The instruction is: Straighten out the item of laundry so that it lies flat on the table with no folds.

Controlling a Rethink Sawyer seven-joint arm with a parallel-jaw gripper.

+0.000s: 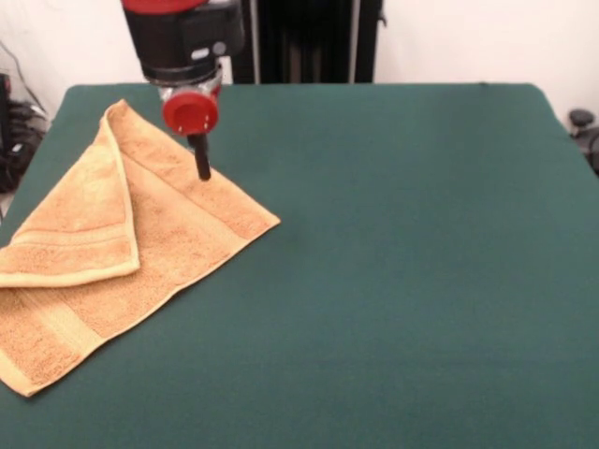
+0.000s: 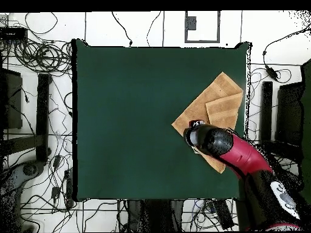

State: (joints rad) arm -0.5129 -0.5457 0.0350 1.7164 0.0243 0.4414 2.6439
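Note:
The item of laundry (image 1: 178, 234) is an orange-tan terry towel lying at the left side of the green table (image 1: 402, 262). One part of it is folded over into a triangular flap (image 1: 80, 224) that covers its left portion, and a woven border band shows on the flap. The gripper (image 1: 203, 173) comes down from the red and black arm, and its dark tip is in the air above the towel near the far right edge. In the overhead view the arm head (image 2: 200, 138) covers part of the towel (image 2: 212, 103), close to the table's (image 2: 133, 121) right edge.
The towel's left side comes close to the table's edge. Cables and dark equipment (image 2: 36, 109) lie on the floor around the table. A black stand (image 1: 309, 37) rises behind the far edge.

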